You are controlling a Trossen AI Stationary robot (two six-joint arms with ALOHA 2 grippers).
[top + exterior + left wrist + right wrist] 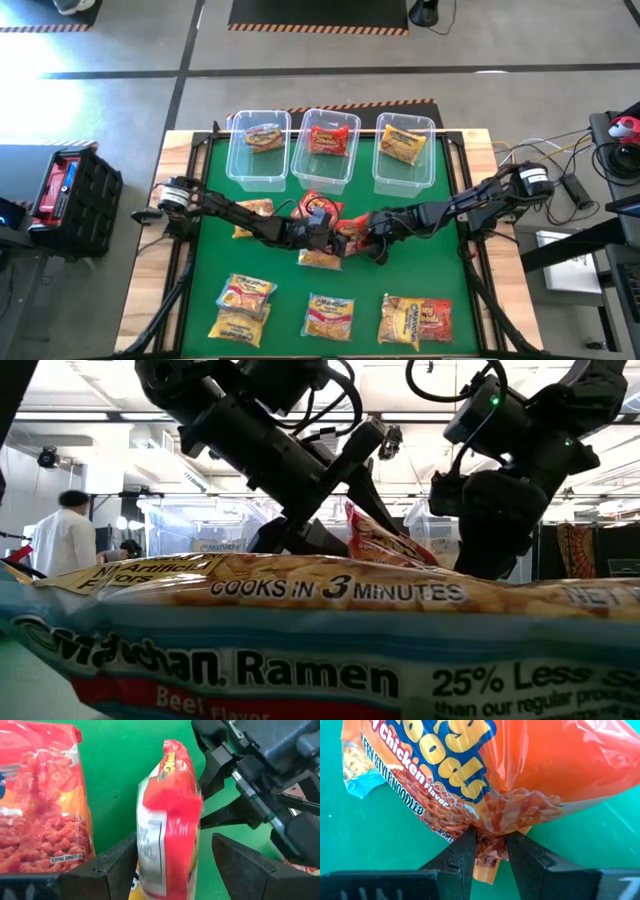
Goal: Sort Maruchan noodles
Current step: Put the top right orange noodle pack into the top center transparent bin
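High view: both arms meet mid-counter (pixel 210 200), over the green mat. Right pincer (pixel 489 844) is clenched on the edge of a red-orange packet (pixel 530 775); the fingers (pixel 462 852) pinch the crimped seam, and the label reads "Chicken Flavor". That same packet (pixel 167 820) stands upright on edge between the left pincer (pixel 167 867) fingers (pixel 115 865), which are spread wide on either side of it. Can't tell if they touch the wrap. Left pincer is released, not gripping.

Another red packet (pixel 40 805) lies flat on the mat just beside the left pincer. A yellow packet (pixel 320 259) lies under the two pincers, and one more (pixel 252 210) lies under the left arm.

Three clear bins (pixel 258 165) sit in a row at the far edge, each with one packet inside: left bin (pixel 263 137), middle bin (pixel 328 139), right bin (pixel 402 144).

Near edge: three groups of packets, left (pixel 242 305), centre (pixel 328 315), right (pixel 413 320).

Low view: a beef ramen packet (pixel 300 650) fills the foreground, with both arms above it and the held packet (pixel 385 545) between them. A person (pixel 62 535) in white stands in the room behind.
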